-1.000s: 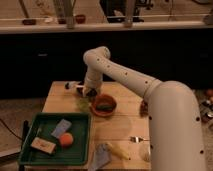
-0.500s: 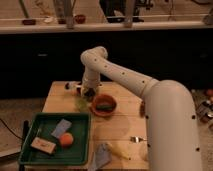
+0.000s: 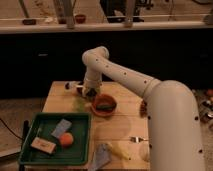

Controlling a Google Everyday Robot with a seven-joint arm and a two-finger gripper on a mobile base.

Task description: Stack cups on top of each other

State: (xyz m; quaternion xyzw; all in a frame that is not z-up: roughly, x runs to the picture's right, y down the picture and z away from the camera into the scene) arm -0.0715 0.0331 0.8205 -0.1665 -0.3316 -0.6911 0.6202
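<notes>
Gripper over far-left table area

Gripper [image 3: 90, 91] low above wooden table [image 3: 125, 127], just left of orange bowl [image 3: 104, 105]. Pale green cup [image 3: 81, 104] on table directly below and beside gripper, contact unclear. Dark tumbler not made out. Green tray [image 3: 80, 152] at front left, holding orange ball [image 3: 66, 138]

Dim, warm light and soft blur throughout; behind the gripper [image 3: 90, 92] lies deep shadow, while the white arm [image 3: 150, 90] nearby catches mild glare
</notes>
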